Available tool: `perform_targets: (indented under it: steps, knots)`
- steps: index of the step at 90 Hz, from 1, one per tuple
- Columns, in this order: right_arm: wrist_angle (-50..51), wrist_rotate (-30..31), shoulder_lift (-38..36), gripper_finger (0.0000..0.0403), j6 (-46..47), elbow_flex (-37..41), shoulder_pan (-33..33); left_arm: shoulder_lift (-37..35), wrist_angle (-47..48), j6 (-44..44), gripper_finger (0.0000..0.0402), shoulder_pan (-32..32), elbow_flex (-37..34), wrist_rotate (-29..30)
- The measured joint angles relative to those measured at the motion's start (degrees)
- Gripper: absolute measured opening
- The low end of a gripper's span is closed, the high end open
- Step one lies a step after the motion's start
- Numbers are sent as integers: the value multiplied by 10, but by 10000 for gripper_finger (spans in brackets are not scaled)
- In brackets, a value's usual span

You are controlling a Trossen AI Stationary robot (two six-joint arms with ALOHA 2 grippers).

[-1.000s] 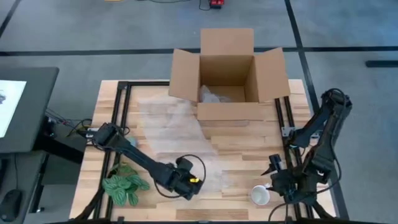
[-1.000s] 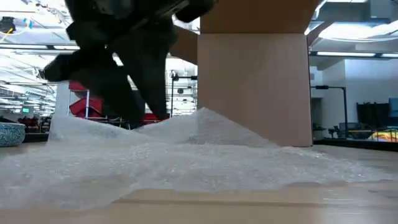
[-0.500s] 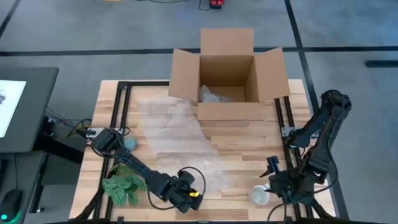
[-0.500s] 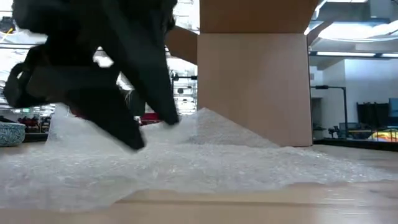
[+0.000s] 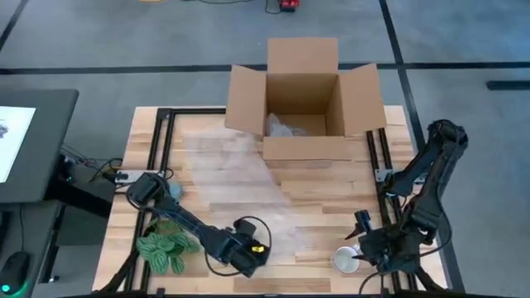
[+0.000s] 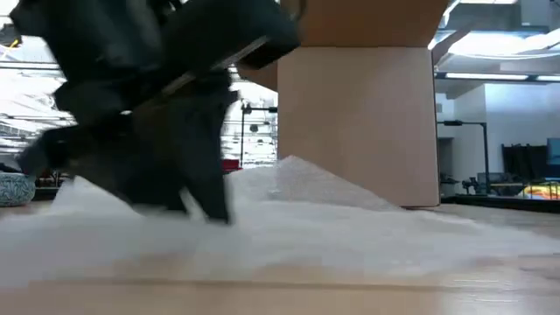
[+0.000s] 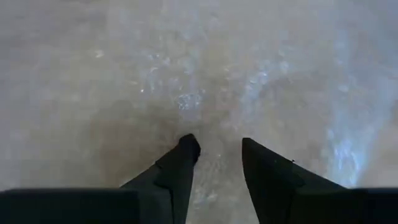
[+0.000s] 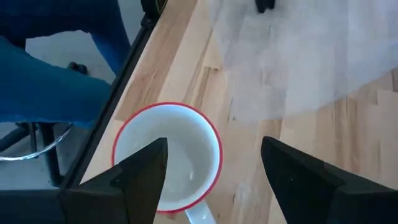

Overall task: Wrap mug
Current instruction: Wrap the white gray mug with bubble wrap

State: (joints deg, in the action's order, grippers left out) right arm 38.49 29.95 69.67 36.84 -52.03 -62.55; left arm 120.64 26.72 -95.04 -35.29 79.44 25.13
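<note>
A white mug (image 8: 168,155) with a red rim stands upright on the wood near the table's front right corner (image 5: 346,260). A clear sheet of bubble wrap (image 5: 240,178) lies spread over the table's middle. My left gripper (image 7: 217,149) is open, pointing down at the wrap near its near edge (image 5: 247,257). My right gripper (image 8: 214,158) is open over the mug: one finger (image 8: 146,171) stands over the mug's opening, the other (image 8: 292,168) outside its wall. My left gripper comes down from above at the bubble wrap's near part (image 7: 214,124), with its fingertips (image 6: 206,210) down at the sheet's surface. I cannot tell whether they touch it.
An open cardboard box (image 5: 302,99) with some wrap inside stands at the far edge. A green plant (image 5: 166,248) and a blue bowl (image 5: 172,190) sit at the left. A person's blue trouser leg (image 8: 43,74) shows beyond the table's near edge.
My left gripper has gone toward the table's near edge and down onto the near part of the bubble wrap. The mug has stayed where it was.
</note>
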Motion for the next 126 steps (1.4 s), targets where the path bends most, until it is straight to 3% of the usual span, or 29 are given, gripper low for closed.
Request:
perform_targets:
  steps: [13,42,74,87,110,126]
  knots:
    - [0,0,0,249,0,0,0,-13,-64,45,96,-10,-3,-18]
    - [1,-2,47,249,13,-1,25,-40,-45,72,86,-19,-3,67]
    - [3,-128,144,241,4,-1,115,-40,-17,59,86,-29,-3,73]
    - [-1,-167,171,190,-20,-1,125,-40,-18,57,86,-36,-3,73]
    - [-16,-169,176,22,-76,-18,120,-49,-20,50,86,-52,-3,43]
    - [-26,-135,177,16,-148,-76,147,-56,23,12,86,-66,-2,25]
